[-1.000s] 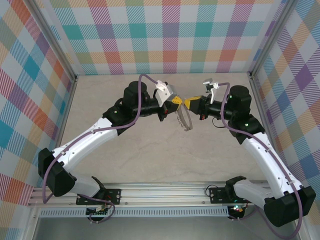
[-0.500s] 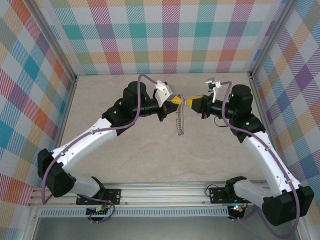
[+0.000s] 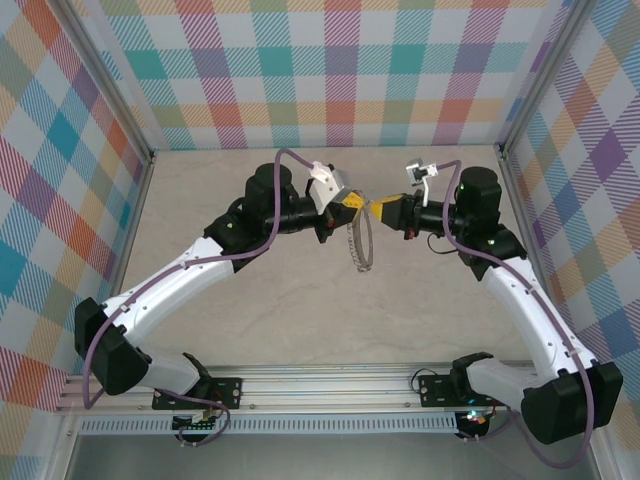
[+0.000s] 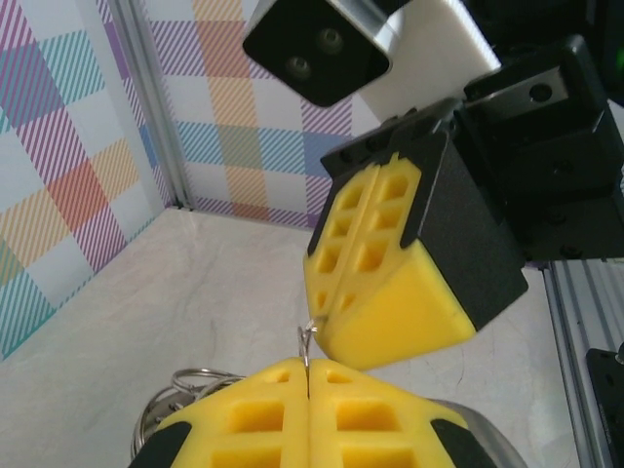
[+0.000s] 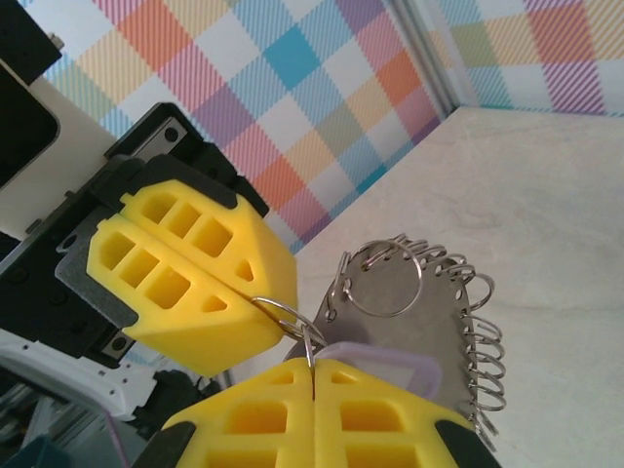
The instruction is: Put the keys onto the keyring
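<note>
Left gripper (image 3: 349, 206), from above: its fingers are pressing tight together, and it is meeting the right gripper (image 3: 380, 208) tip to tip, up over the table (image 3: 250, 320).
Right gripper, from above: its fingers are squeezing together too.
Keyring (image 3: 358, 248), from above: it is hanging down from the spot where the two tips are meeting (dangling in the air, not lying on the table).
Left wrist view: the left gripper's yellow fingers (image 4: 244, 419) are pinching a thin bit of metal (I cannot tell if it is ring or key). The right gripper (image 4: 336, 312) is sitting just above, almost touching. Little rings of the keyring (image 4: 185, 385) are peeking out below.
Right wrist view: the right gripper (image 5: 312, 375) is looking like it is pinching the key (image 5: 385, 353), whose pale purple head is lying right on top of its fingers. The left gripper (image 5: 255, 291) is nipping a small ring of the keyring (image 5: 444, 312), which is hanging just behind.
Step in hand: I think the arms are trying to slip the key onto the ring.
Next move: it is calling for a slow, tiny push, then the right grip opening and closing again while the left is held tight.
</note>
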